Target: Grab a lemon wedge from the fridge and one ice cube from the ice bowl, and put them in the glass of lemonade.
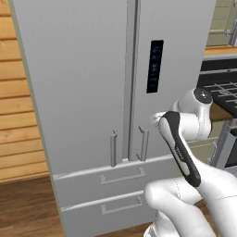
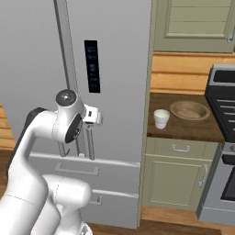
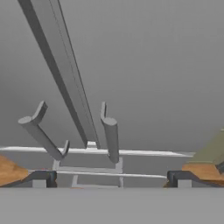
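Note:
The tall grey fridge point(image 1: 83, 83) stands shut, its two bar handles side by side just above the drawers. My gripper point(image 3: 111, 179) is open and hovers close in front of the right door's handle point(image 3: 111, 139), touching nothing; the hand also shows at the gripper point(image 2: 95, 118). The lemon wedge is hidden behind the shut doors. On the wooden counter point(image 2: 202, 131) right of the fridge stands the glass of lemonade point(image 2: 161, 118), with the wide shallow ice bowl point(image 2: 189, 110) just behind it to the right.
A dark stove point(image 2: 222, 92) borders the counter on the right. Beige-green cabinets point(image 2: 176, 176) sit below the counter and above it. Two fridge drawers point(image 1: 120, 176) lie under the doors. A wood-panelled wall point(image 1: 18, 115) flanks the fridge's left.

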Robot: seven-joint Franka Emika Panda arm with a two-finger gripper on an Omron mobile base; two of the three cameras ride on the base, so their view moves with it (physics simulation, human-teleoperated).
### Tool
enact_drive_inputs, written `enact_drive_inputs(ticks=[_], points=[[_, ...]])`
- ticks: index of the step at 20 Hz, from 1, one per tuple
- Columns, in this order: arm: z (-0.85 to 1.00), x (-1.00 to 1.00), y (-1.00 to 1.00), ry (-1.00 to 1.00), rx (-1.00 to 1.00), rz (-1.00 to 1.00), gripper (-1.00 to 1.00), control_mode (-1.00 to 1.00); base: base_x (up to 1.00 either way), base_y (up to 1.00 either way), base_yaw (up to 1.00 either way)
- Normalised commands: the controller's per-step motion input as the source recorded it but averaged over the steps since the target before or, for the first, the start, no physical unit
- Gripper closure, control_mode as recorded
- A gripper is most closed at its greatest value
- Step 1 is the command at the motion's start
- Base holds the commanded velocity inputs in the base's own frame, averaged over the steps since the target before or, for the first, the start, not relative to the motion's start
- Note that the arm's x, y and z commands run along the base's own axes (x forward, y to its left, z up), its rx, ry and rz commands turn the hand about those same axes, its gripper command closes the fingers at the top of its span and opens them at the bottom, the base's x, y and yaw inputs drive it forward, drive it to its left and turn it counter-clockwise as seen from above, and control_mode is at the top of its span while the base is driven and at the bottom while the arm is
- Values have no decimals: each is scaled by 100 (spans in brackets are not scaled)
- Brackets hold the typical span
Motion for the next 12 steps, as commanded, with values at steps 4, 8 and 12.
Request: enact_drive_inputs(ticks=[4, 8, 12], points=[[-47, 72, 41, 2, -8, 0, -100, -100, 0, 0, 0], [-14, 4, 12, 8, -7, 0, -100, -100, 0, 0, 0], [-45, -7, 0, -1, -3, -2, -100, -100, 0, 0, 0]])
